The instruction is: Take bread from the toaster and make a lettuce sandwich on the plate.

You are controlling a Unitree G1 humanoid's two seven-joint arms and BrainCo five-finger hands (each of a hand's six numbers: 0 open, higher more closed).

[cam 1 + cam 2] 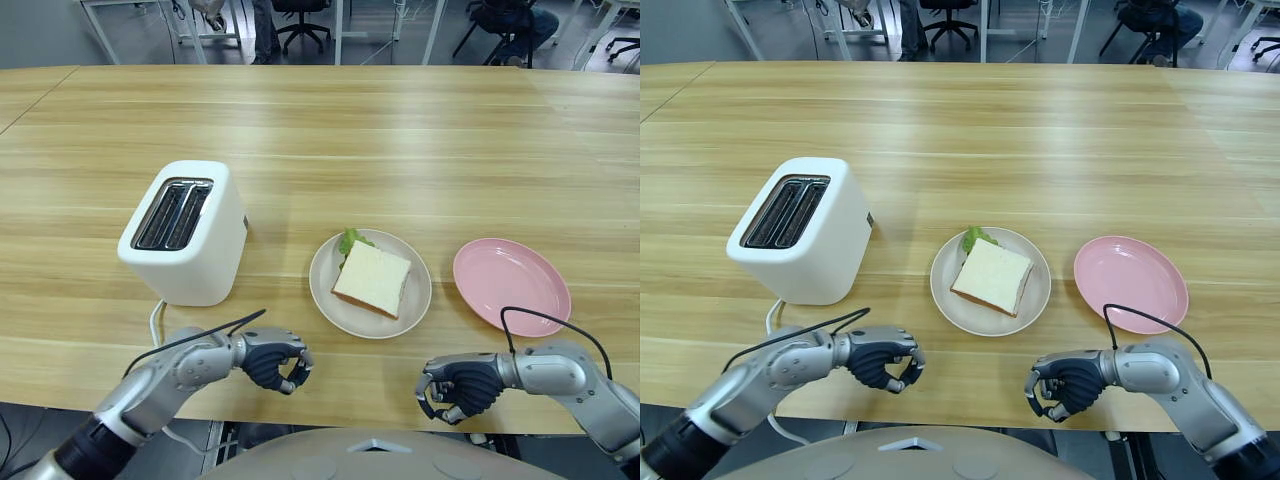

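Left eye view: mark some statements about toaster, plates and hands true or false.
The toaster has no bread in its slots. True.
The pink plate stands right of the cream plate. True.
Lettuce shows at the sandwich's far edge. True.
The sandwich lies on the pink plate. False: it lies on the cream plate.
The left hand grasps a bread slice. False: curled, holding nothing.
The right hand touches the pink plate. False: curled, apart from it.

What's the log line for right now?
sandwich: on beige plate | lettuce: peeking out | toaster: slots bare | left hand: curled | right hand: curled
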